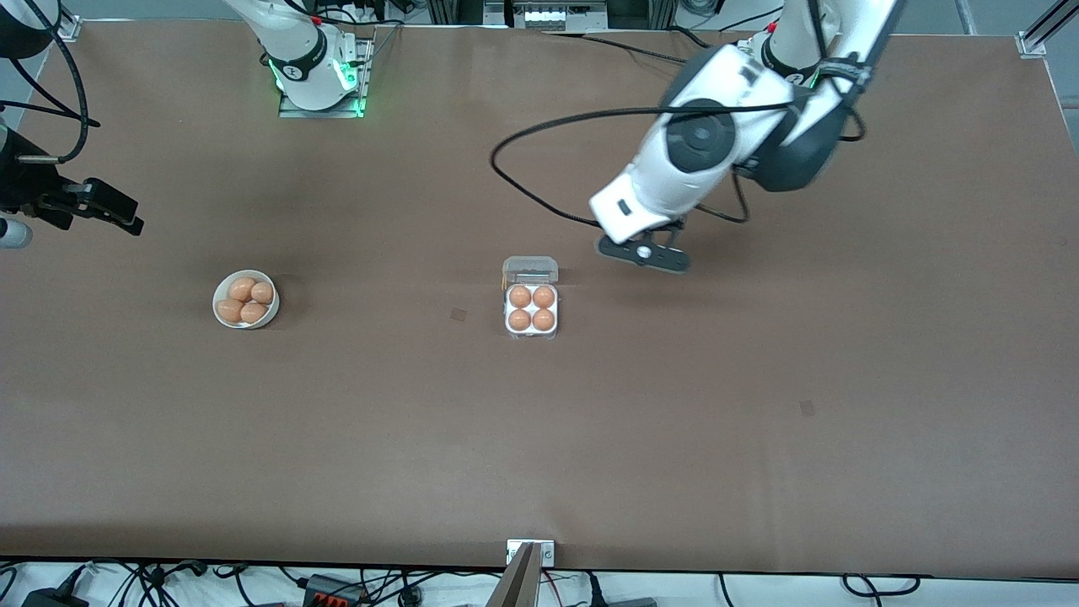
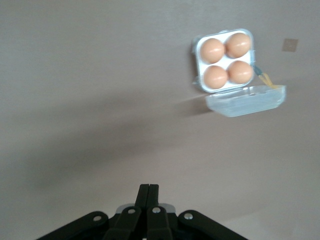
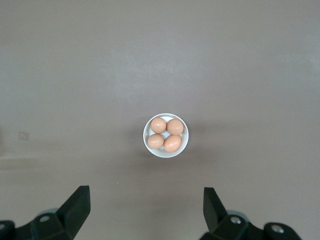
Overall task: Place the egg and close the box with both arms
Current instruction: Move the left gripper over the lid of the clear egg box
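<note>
The clear box [image 1: 531,334] sits mid-table with a tan egg [image 1: 520,296] in every cell. Its lid [image 1: 529,270] stands open on the side toward the robots' bases. My left gripper [image 1: 645,255] hangs shut and empty above the table, beside the lid toward the left arm's end. In the left wrist view the shut gripper [image 2: 148,192] points at bare table, with the box [image 2: 198,67], its eggs [image 2: 212,50] and the lid [image 2: 246,100] apart from it. My right gripper [image 1: 126,215] is open and empty at the right arm's end; in the right wrist view it [image 3: 147,200] is high over the table.
A round white bowl [image 1: 217,305] with several more eggs stands toward the right arm's end of the table; it also shows in the right wrist view [image 3: 185,145]. A black cable [image 1: 523,181] loops over the table near the left arm.
</note>
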Motion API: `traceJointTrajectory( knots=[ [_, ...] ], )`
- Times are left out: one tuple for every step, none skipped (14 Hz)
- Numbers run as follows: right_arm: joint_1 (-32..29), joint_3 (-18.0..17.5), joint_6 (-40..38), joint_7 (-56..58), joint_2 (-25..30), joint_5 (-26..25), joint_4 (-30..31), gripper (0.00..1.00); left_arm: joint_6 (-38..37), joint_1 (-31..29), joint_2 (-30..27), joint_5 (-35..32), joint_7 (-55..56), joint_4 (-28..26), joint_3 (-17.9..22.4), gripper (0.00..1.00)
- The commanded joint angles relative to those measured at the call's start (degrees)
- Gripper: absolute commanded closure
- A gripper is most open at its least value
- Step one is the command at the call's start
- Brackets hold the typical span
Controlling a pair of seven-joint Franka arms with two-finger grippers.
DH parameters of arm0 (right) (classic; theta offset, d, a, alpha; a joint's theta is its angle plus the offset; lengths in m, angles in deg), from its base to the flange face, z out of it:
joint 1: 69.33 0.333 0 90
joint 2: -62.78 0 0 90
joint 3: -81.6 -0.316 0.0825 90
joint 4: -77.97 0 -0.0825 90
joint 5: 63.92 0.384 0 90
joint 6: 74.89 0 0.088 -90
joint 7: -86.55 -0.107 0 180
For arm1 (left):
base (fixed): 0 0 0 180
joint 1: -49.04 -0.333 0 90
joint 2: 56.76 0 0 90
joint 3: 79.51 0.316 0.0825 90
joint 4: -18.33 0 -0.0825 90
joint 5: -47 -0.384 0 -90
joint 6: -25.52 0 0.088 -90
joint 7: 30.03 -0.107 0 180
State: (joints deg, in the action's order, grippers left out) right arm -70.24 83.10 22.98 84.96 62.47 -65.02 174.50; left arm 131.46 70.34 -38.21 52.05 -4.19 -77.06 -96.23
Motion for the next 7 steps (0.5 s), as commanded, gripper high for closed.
traceJointTrajectory(
  knots=[
    [-0.94,-0.71,0.48,1.67,-0.57,-1.09,-1.34,0.0,8.99,2.08,-1.07,0.49,4.99,-5.76,0.02,0.99],
    [-1.02,-0.71,1.17,1.67,-0.66,-1.27,-1.34,0.0,11.02,3.65,-0.63,0.32,7.36,-6.29,0.02,0.99],
    [-1.11,-0.71,2.14,2.02,-0.75,-1.18,-1.34,0.0,12.09,5.14,0.76,-0.21,9.21,-6.3,0.1,0.99],
    [-1.2,-0.62,2.58,2.46,-0.83,-1.1,-1.34,0.0,15.06,6.38,2.34,-1.78,10.88,-6.3,0.19,0.99],
    [-1.2,-0.44,2.76,2.55,-0.75,-0.49,-1.43,0.0,18.13,7.52,4.97,-4.58,12.2,-6.3,0.11,0.99],
    [-1.11,-0.44,2.24,2.55,-0.75,-0.74,-1.43,0.0,20.51,8.92,7.17,-6.78,14.22,-6.04,0.11,0.99],
    [-1.03,-0.44,1.89,2.73,-0.66,-0.66,-1.34,0.0,23.49,10.07,9.63,-8.98,16.85,-5.43,0.11,0.99]
  ],
)
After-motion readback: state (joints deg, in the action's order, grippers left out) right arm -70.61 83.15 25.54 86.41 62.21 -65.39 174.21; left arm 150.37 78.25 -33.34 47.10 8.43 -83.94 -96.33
